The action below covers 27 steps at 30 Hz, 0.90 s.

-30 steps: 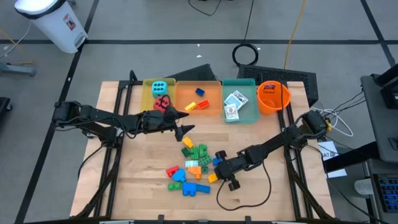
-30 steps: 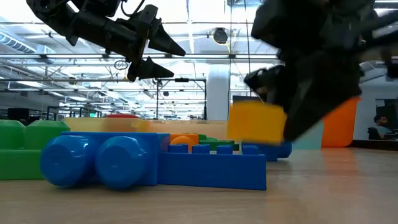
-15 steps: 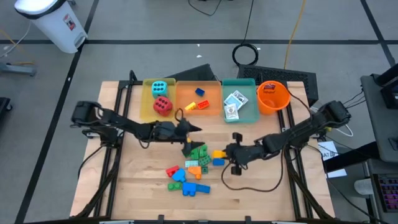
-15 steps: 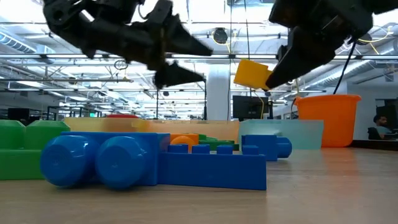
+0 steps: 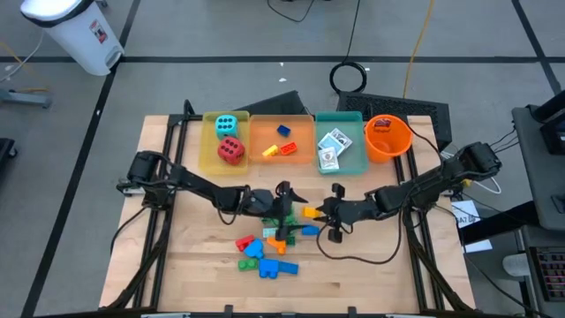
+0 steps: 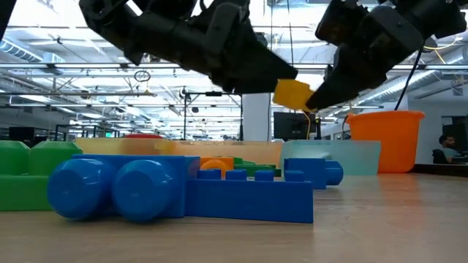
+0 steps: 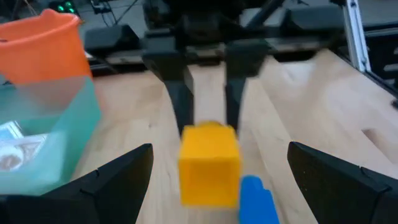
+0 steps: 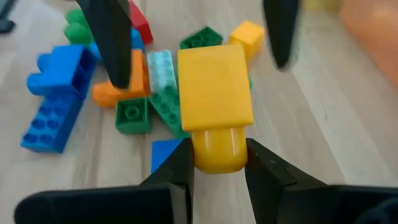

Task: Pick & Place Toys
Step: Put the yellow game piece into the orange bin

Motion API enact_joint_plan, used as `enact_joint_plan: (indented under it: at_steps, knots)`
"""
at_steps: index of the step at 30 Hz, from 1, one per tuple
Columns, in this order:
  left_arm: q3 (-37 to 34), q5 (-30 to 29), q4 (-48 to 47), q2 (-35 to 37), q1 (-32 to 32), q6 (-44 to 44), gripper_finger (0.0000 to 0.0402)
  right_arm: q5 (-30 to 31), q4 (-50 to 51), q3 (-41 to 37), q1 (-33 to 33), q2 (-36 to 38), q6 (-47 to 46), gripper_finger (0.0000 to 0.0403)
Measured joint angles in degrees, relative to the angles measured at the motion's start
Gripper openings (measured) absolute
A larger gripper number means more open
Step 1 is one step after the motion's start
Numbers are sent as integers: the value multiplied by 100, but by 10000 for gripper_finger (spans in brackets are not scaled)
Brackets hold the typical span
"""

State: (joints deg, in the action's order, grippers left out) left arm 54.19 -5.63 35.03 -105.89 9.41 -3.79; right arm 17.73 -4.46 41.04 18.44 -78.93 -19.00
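My right gripper (image 8: 216, 167) grips 1 yellow brick (image 8: 214, 99), lifted clear of the table and hanging above the loose brick pile (image 5: 269, 243). The fingers pinch its narrower rounded end; the broad flat body juts forward, unsupported.

My left gripper (image 7: 214, 180) hangs directly opposite, fingers spread wide, with the brick's free end between them but nothing touching. Looks like a handover position, though that is only my reading.

Handling notes:
- Brick is hard moulded plastic: light, stiff, not fragile. A drop costs nothing but time.
- Faces are smooth and glossy, so likely slippery. A pinch on the curved end could let it swivel.
- Better hold: flat opposing side walls of the square body, pads square-on, near mid-body.
- If the left takes it, close on those flat walls before the right lets go.

Destination, judged: the orange tray (image 5: 281, 153), which already holds 3 bricks. Red die (image 5: 231, 150) and cyan die (image 5: 225, 124) lie in the yellow tray (image 5: 208, 146); card packs (image 5: 331, 147) in the teal tray (image 5: 356, 162).
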Motion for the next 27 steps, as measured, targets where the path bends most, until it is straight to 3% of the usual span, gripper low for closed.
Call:
enact_joint_plan:
  at_steps: [10, 14, 23, 27]
  knots:
    - [27, 115, -77, 68, -113, 645, 364, -3, -297, 4, 50, 1, 211, 70]
    - [27, 349, -93, 68, -113, 651, 309, -2, -426, 4, 54, 1, 213, 74]
    - [20, 406, -20, 68, -124, 556, 130, -21, -479, 4, 54, 2, 321, 84]
    - [8, 417, -104, 246, -217, 441, 124, 33, -416, 10, 46, 39, 384, 116]
